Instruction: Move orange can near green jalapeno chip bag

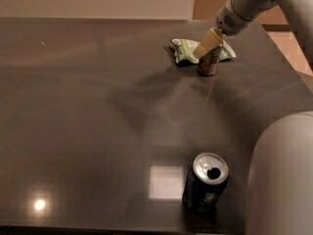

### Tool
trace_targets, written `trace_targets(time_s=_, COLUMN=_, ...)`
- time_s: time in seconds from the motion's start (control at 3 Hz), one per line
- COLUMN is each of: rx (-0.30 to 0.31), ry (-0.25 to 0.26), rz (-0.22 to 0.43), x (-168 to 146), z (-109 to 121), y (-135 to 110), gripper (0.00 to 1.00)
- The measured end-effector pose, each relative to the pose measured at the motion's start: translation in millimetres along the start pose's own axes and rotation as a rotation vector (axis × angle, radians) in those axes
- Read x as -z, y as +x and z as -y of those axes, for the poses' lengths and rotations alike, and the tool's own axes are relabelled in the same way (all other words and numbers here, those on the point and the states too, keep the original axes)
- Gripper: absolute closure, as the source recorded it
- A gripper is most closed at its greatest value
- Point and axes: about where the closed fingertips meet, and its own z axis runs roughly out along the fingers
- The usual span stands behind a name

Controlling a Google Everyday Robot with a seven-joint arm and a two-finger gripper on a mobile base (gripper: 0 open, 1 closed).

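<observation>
gripper [209,48] at desk [98,106] far right, fingers [205,42] wide open at orange can's top, can upright just in front of green jalapeno chip bag [183,50], so the can has probably just been set down.

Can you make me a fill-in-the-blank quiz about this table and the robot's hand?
1. The gripper is at the top of the orange can, which stands ____, not on its side.
2. The table holds ____ cans.
3. The can nearest the camera is dark ____.
4. The green jalapeno chip bag lies right next to the ____ can.
Missing words: upright, two, blue, orange.
</observation>
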Motion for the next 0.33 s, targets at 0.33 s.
trace_targets(time_s=0.33, rx=0.0, ry=0.0, rz=0.0, x=-0.1, z=0.0, y=0.0, gripper=0.0)
